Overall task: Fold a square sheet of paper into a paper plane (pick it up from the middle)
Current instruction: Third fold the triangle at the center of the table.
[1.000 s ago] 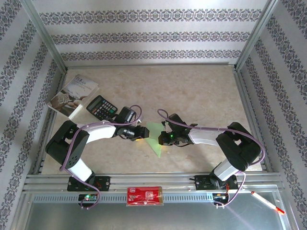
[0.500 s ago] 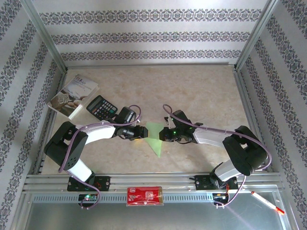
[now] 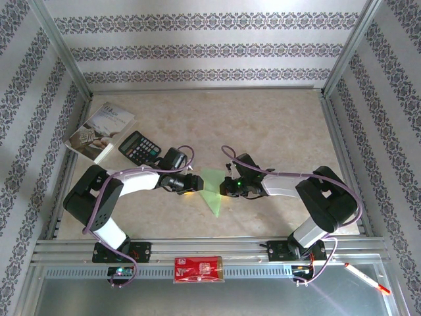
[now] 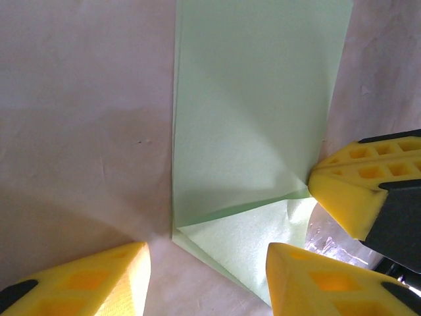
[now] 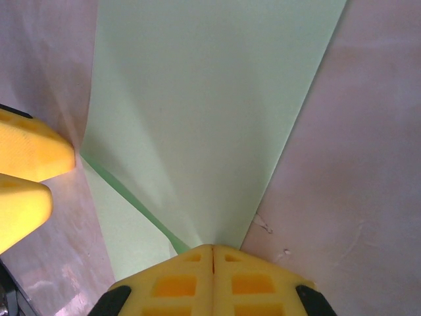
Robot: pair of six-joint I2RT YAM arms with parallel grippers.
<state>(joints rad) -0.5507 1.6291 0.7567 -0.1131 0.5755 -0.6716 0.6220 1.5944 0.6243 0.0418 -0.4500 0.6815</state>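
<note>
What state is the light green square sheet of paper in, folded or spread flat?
Folded: the light green square sheet of paper shows a diagonal crease and overlapping layers near its lower corner.

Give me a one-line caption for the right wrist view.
Closed right gripper at the edge of the folded green paper on the table.

Booklet (image 3: 100,131), calculator (image 3: 139,147), red packet (image 3: 198,269), perhaps pen (image 3: 366,278)

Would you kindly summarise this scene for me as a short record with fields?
Task item: green paper, partly folded, lying on table
Left gripper: open, straddling the paper's folded corner
Right gripper: shut, seemingly pinching the paper's edge
Bystanders: calculator and booklet at far left; red packet at near edge
</note>
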